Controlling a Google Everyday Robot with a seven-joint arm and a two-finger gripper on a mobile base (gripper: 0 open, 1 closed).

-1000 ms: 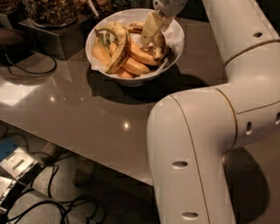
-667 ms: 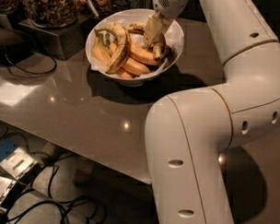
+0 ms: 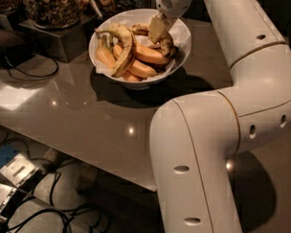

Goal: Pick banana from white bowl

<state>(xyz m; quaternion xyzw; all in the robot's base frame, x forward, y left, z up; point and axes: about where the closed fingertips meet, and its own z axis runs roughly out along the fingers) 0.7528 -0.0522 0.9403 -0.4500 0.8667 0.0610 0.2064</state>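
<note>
The white bowl (image 3: 183,29) stands at the far middle of the grey table (image 3: 88,116). It holds several bananas. The brown-mottled, arched banana (image 3: 166,44) lies at the bowl's right back side, its dark end toward the rim. A paler, long spotted banana (image 3: 125,49) arches over the left side, above smooth orange-yellow bananas (image 3: 146,55). My gripper (image 3: 156,28) reaches down into the bowl from above and sits right at the brown-mottled banana, covering its middle.
A glass jar of nuts (image 3: 48,7) stands on a metal box (image 3: 52,38) left of the bowl, with a black cable (image 3: 27,71) beside it. My big white arm (image 3: 206,154) fills the right foreground. The table's front edge runs diagonally; cables and boxes (image 3: 18,181) lie on the floor below.
My gripper has shifted slightly inside the bowl. The bananas have shifted slightly; the bowl has not visibly moved.
</note>
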